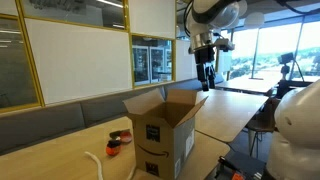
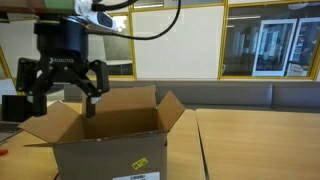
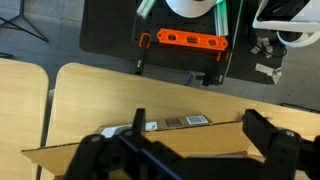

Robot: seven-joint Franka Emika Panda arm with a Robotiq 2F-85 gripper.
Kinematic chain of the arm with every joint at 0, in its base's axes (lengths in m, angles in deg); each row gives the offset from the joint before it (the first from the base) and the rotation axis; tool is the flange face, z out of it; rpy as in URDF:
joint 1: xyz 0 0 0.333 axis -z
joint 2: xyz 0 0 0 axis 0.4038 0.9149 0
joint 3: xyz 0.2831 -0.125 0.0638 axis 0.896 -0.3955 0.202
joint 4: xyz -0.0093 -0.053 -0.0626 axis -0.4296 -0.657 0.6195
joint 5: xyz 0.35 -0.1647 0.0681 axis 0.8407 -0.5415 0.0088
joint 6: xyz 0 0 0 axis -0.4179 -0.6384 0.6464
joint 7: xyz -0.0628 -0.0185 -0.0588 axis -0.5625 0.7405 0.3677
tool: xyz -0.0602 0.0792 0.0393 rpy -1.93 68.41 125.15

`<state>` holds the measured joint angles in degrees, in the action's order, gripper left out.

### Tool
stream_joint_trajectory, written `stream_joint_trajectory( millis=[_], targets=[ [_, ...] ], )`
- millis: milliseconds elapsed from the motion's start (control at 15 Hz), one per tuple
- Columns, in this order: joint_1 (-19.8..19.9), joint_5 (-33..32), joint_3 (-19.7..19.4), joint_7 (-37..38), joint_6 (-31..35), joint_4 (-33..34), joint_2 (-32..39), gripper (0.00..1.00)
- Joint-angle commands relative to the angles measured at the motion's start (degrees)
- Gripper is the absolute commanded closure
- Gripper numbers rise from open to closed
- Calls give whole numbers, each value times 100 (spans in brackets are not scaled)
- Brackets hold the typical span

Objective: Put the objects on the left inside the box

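**Surface**: pale wood-grain tabletop that carries every item below.

**Box**: brown cardboard shipping carton with a black curved arrow logo and a white label on its sides. It stands upright with its top flaps folded outward and its mouth open. No contents are visible inside.

**Arm**: white and grey jointed robot arm. It reaches in from above the box with the wrist turned straight down.

**Tool**: black two-finger gripper hanging well above the box, over its rim. The jaws are spread wide with nothing between them. The wrist view looks down past one box flap.

**Cord**: white, rope-like and curved, lying flat on the surface. It is the item farthest from the box, and its long axis is too small to read with confidence.

**Orange-red rounded piece**: on the surface near the box, between the box and the cord.

**Red-and-black piece**: small, just beside the orange-red rounded piece. The two are hard to tell apart.

**Relation for the coming move (judged):** all three items lie beside the box, on the side away from the tool and far below it. The tool would need to cross over the box and then descend. The two red items are the nearer targets.
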<state>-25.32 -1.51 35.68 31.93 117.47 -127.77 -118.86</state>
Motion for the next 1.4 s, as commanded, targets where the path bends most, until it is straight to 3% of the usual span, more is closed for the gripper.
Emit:
stream_joint_trajectory(
  millis=[0, 733, 1333],
  targets=[
    [-22, -7, -15, 12, -6, 24, 4, 0],
    [-94, 108, 147, 211, 300, -57, -103, 0],
    [-804, 688, 1329, 1222, 1629, -289, 121, 0]
  ],
)
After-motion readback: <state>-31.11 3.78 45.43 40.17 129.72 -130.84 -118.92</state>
